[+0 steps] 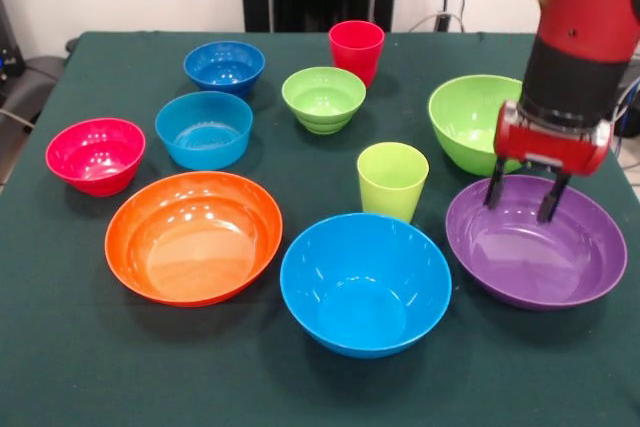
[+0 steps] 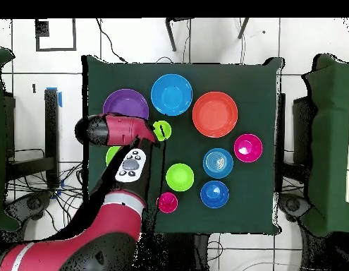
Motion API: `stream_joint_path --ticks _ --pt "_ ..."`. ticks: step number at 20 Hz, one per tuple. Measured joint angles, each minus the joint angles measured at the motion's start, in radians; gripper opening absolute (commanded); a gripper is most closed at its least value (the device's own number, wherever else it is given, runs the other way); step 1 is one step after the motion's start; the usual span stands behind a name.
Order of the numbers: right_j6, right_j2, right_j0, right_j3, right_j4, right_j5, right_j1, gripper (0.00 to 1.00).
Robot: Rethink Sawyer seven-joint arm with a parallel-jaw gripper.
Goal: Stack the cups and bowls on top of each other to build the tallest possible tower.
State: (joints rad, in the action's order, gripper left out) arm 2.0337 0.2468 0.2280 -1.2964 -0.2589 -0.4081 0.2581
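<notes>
Nothing is stacked: the glossy pieces all sit separately and upright on the green table (image 1: 60,347). The large purple bowl (image 1: 535,247) rests at the front view's right, with the large lime-green bowl (image 1: 465,119) just behind it and the lime-green cup (image 1: 392,179) near its left rim. Further left sit the large light blue bowl (image 1: 365,282) and the large orange bowl (image 1: 193,237); the red cup (image 1: 356,50) stands at the back. The gripper (image 1: 520,195) hangs vertically from the red arm over the purple bowl's back rim, its two dark fingers (image 1: 494,190) spread apart, gripping nothing.
</notes>
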Motion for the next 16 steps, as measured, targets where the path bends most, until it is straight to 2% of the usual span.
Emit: stream_joint_path --ticks 5,8,16 --pt "0.021 0.018 0.018 0.084 -0.027 -0.062 -0.06 1.0" --pt "0.04 0.018 0.031 0.127 -0.05 -0.15 -0.076 1.0" --pt "0.049 0.018 0.041 0.15 -0.074 -0.213 -0.074 1.0"
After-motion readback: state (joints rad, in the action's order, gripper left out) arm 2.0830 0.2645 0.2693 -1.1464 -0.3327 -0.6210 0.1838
